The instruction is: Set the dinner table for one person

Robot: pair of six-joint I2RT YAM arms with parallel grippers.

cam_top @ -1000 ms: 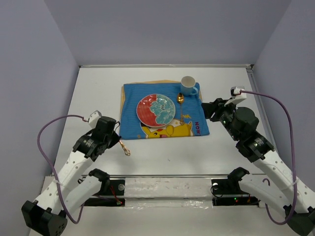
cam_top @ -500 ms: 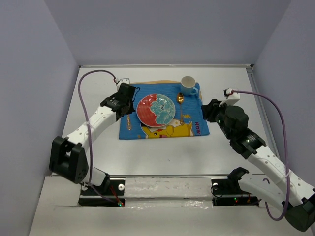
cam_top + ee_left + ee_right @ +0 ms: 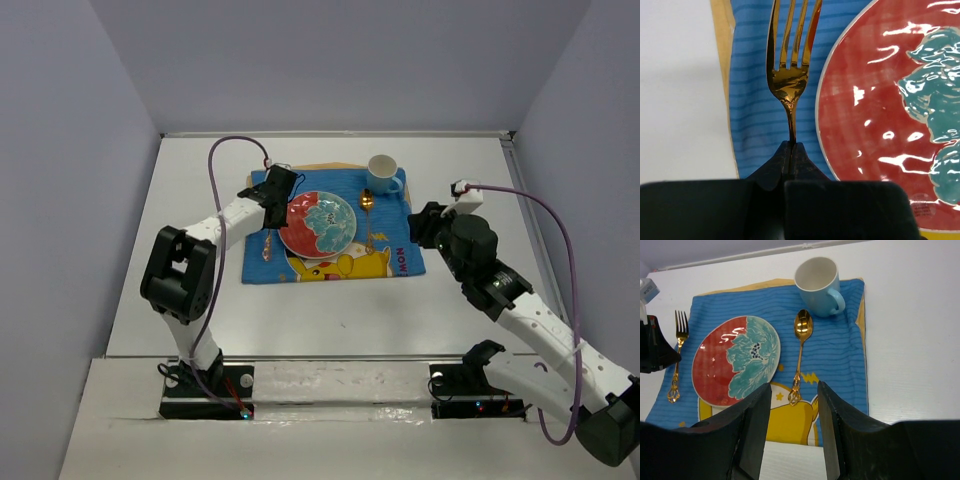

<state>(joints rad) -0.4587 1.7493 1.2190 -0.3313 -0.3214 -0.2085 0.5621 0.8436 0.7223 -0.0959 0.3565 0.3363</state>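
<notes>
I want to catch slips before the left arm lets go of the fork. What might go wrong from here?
1. The left gripper is shut on the neck of the fork, right beside the plate. If it pulls away before opening, it may drag the fork askew or into the plate's rim.
2. The fork lies near the left edge of the placemat, so a sideways tug could bunch the cloth or push the fork off it.

Bare placemat is lying open at 6 o'clock of the plate point(image 3: 317, 223). At 9 o'clock the left gripper point(image 3: 791, 150), clamped on the fork point(image 3: 789, 82), is blocking that side; the spoon point(image 3: 368, 215) is occupying 3 o'clock, the cup point(image 3: 382, 174) 2 o'clock.
</notes>
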